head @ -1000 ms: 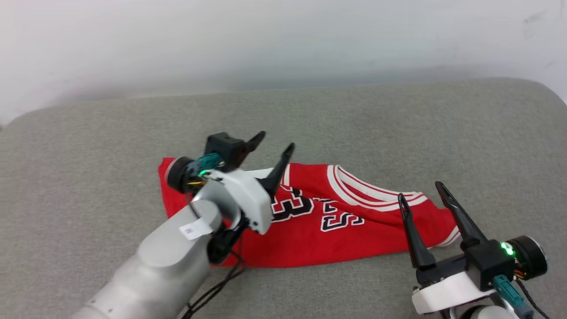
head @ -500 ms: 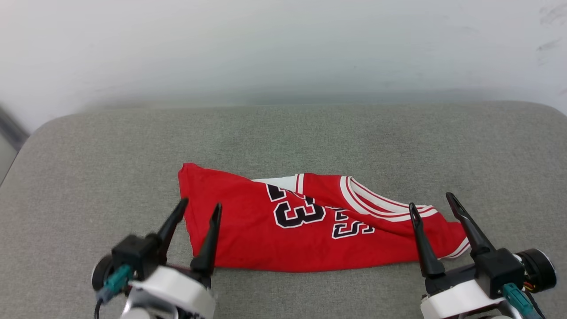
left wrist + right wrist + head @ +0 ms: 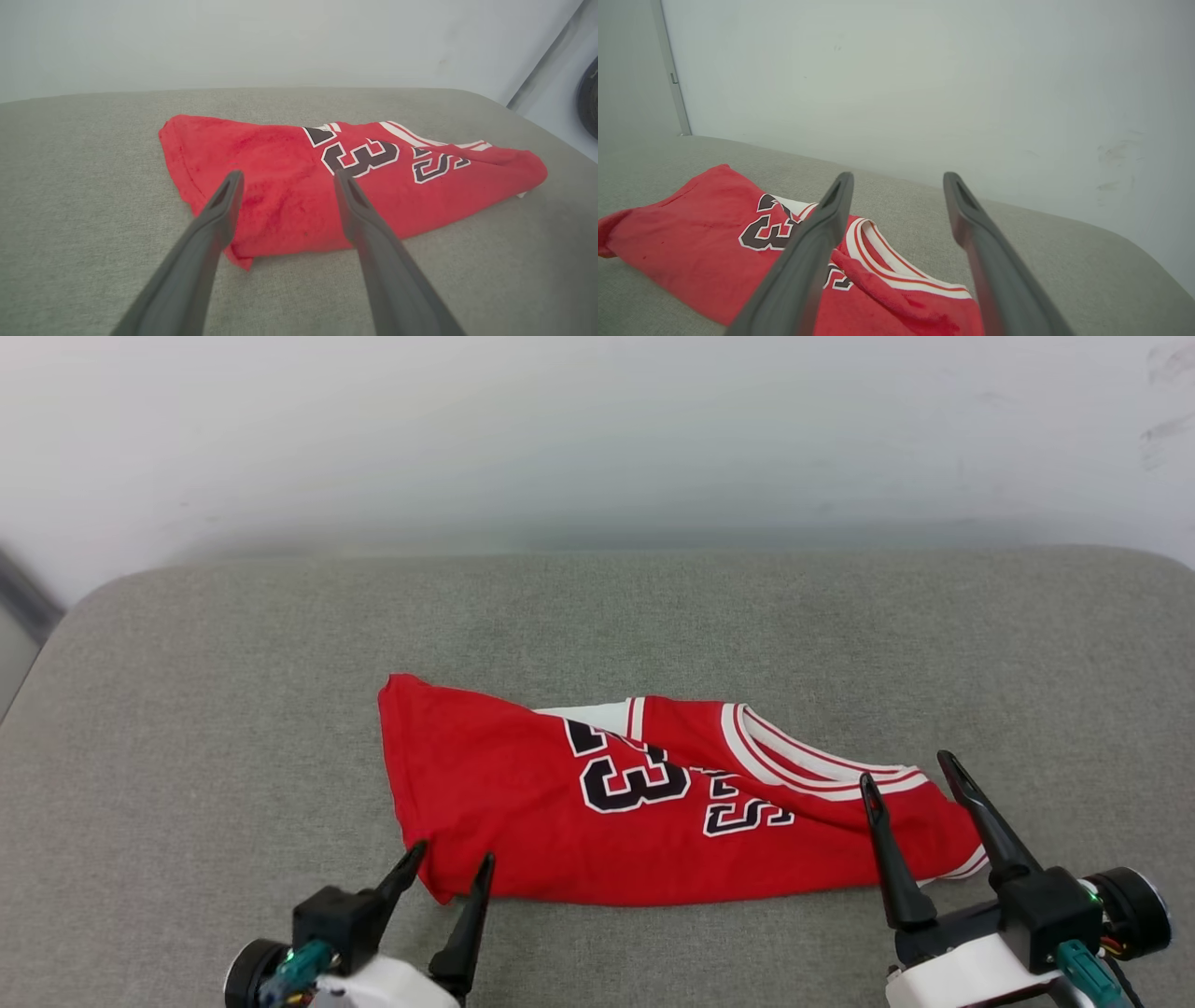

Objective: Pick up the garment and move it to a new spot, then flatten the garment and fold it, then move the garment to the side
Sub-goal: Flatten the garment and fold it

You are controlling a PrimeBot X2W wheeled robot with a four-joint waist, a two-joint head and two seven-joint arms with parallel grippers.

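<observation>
Red shirt [image 3: 523, 803] on a grey padded surface [image 3: 597, 616] before a pale wall [image 3: 597, 429]. The shirt lies folded into a long band across the middle of the surface, its length running left to right. The plain red hem end is at the left, and the white-and-red striped collar [image 3: 794, 761] is toward the right. The black, white-outlined number [image 3: 630, 784] and lettering face up near the middle, and a strip of white sleeve [image 3: 593, 716] shows at the far edge. The left claw [image 3: 454, 852], at the lower left, has its two dark fingers spread apart and empty, their tips just beside the shirt's near left corner. The right claw [image 3: 906, 769], at the lower right, is likewise spread and empty, its fingers crossing the shirt's right end in the head view. They are above the cloth, not touching it.
</observation>
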